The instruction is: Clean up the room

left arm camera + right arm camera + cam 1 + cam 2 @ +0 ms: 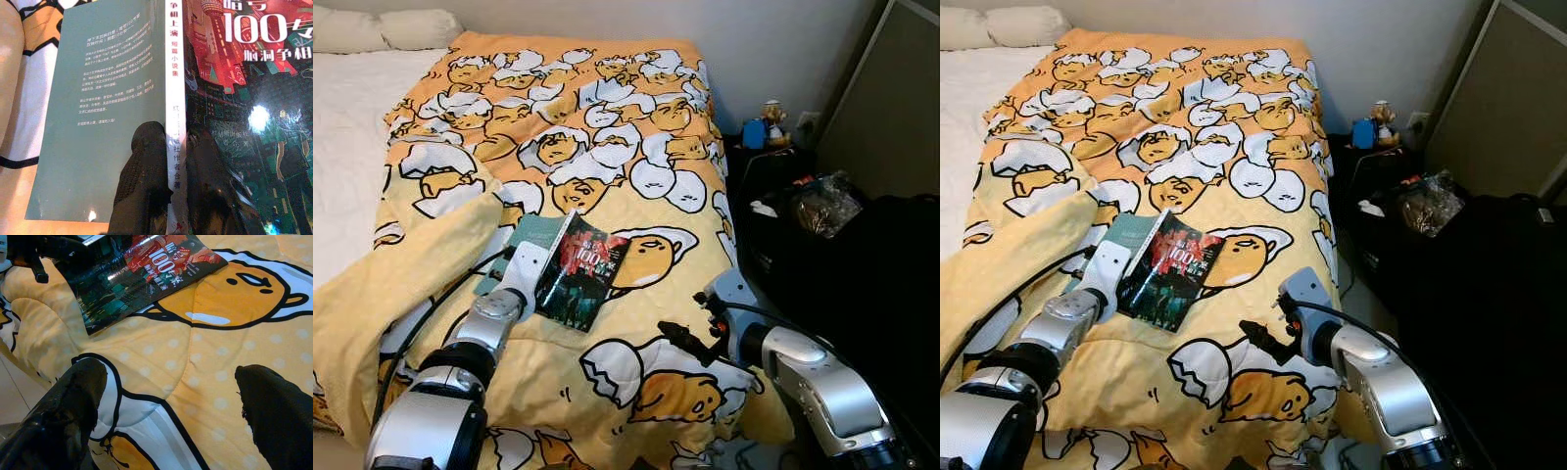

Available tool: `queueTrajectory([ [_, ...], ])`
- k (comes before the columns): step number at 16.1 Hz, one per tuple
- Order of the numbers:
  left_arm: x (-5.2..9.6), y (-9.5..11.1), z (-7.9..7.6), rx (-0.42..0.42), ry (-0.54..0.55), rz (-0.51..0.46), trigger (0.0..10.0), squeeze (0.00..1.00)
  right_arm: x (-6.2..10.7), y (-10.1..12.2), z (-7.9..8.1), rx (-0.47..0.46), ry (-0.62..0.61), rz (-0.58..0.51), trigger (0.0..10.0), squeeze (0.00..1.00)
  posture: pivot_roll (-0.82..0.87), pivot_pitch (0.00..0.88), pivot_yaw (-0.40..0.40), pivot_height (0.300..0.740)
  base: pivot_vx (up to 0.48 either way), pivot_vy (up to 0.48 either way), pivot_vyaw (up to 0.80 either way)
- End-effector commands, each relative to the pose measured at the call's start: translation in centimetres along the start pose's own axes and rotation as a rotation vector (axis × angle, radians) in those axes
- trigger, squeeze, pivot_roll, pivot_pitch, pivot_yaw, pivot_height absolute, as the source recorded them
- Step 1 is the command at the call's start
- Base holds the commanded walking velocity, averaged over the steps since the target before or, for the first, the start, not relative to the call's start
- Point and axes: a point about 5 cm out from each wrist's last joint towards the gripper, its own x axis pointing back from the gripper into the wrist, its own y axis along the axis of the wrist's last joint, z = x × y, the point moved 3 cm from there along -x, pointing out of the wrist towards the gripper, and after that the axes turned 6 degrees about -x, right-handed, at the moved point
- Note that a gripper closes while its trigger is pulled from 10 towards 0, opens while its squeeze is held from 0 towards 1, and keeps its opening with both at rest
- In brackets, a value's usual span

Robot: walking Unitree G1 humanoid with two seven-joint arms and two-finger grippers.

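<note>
1. 1 book (pixel 570 271) lies open, covers up, on the yellow blanket (pixel 636 211) mid-bed, spine raised.
2. Left gripper (pixel 172 183) pinches the book's spine, 1 finger on each cover.
3. Right gripper (pixel 171 416) hovers low over the blanket near the bed's edge, fingers spread wide, holding nothing, just right of the book.

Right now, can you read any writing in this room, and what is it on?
"100": big white numerals on the front cover of the book lying open, face down on the yellow blanket.
Spine: red Chinese characters, partly hidden by the left gripper.
Back cover: small pale text, too blurred to read.
</note>
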Motion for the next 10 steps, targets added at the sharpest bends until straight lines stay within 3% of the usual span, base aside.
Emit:
queueTrajectory([
  [1, 0.1, 2.3, 1.2, -0.003, 0.018, -0.086, 0.0, 0.0, -0.1, 0.5, 0.1, 0.024, 0.006, -0.012, 10.0, 0.0, -0.12, 0.0, 0.033, 0.74, 0.0, 0.0, 0.0],
  [3, 0.4, 3.7, 1.9, 0.026, 0.018, -0.151, 0.0, 0.0, -0.1, 0.7, -0.1, 0.025, -0.014, -0.03, 10.0, 0.0, -0.12, 0.0, 0.037, 0.74, 0.0, 0.0, 0.0],
  [6, 1.4, 7.7, 2.5, 0.189, -0.043, -0.354, 0.0, 0.0, -0.4, 2.8, -1.8, -0.023, -0.139, -0.151, 10.0, 0.0, -0.1, 0.0, 0.037, 0.74, 0.0, 0.0, 0.0],
  [8, 2.8, 10.5, 2.9, 0.352, -0.111, -0.515, 0.0, 0.0, -0.7, 4.1, -2.4, -0.068, -0.182, -0.214, 10.0, 0.0, -0.1, 0.0, 0.04, 0.74, 0.0, 0.0, 0.0],
  [9, 4.2, 12.8, 3.3, 0.485, -0.18, -0.655, 0.0, 0.0, -0.8, 4.9, -2.6, -0.115, -0.19, -0.263, 10.0, 0.45, -0.1, 0.0, 0.043, 0.74, 0.0, 0.0, 0.0],
  [10, 5.5, 14.6, 3.6, 0.579, -0.239, -0.766, 0.0, 0.0, -0.9, 6.1, -2.7, -0.181, -0.18, -0.329, 10.0, 1.0, -0.1, 0.0, 0.043, 0.74, 0.0, 0.0, 0.0],
])
